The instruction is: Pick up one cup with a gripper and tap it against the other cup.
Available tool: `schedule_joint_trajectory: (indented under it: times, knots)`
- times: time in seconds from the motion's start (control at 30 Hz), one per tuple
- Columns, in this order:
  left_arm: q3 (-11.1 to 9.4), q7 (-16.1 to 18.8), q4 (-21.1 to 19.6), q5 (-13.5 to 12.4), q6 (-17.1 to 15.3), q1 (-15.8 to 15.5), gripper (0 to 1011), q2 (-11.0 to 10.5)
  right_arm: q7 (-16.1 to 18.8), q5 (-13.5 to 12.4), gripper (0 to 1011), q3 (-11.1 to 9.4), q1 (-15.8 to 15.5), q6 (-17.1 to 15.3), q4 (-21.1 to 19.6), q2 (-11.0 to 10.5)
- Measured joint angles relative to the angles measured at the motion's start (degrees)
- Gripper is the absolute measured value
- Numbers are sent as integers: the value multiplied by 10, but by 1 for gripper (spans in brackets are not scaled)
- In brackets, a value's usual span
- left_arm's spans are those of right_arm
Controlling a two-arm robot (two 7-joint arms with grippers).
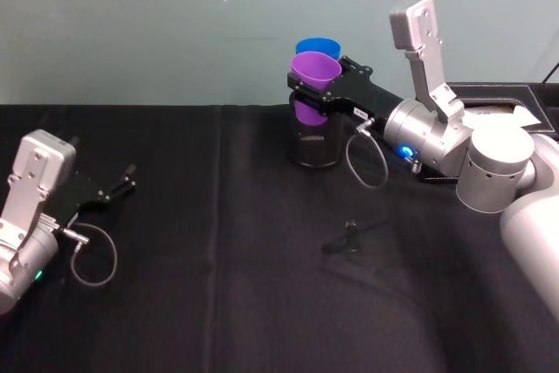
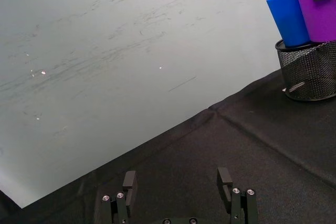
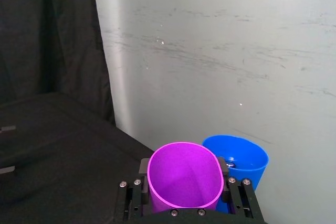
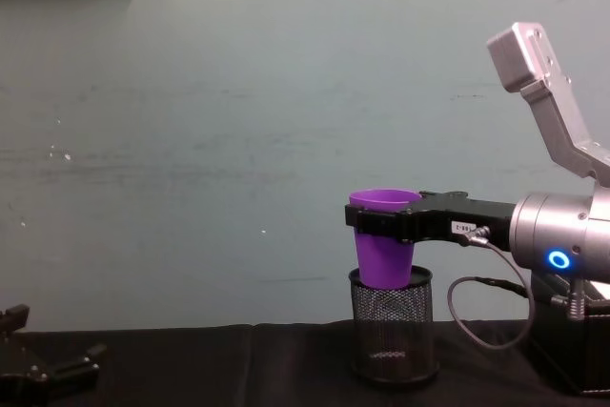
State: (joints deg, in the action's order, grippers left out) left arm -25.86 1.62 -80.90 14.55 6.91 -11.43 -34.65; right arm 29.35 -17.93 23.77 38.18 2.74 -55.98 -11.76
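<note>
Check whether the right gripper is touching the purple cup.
Touching. The right wrist view shows the right gripper with its jaws pressed against opposite sides of the purple cup, with no gap on either side.

We see the mesh holder (image 1: pixel 316 148) standing on the table (image 1: pixel 218 242) at its far middle near the wall (image 1: pixel 131 24), the rear cup (image 1: pixel 316 45) sitting on top of it, the front cup (image 1: pixel 314 72) just before that one over the holder's top within the right gripper (image 1: pixel 321 85), and the left gripper (image 1: pixel 122 183) well apart at the left.
</note>
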Motion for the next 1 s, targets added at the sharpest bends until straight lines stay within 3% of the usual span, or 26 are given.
schedule_joint_trajectory:
  times: [0.9,1.0]
  knots:
    - [0,0,0,0,0,0,1000,0,0,0,732,0,0,0,0,0]
    - [0,0,0,0,0,0,1000,0,0,0,733,1,-10,-6,-22,-6]
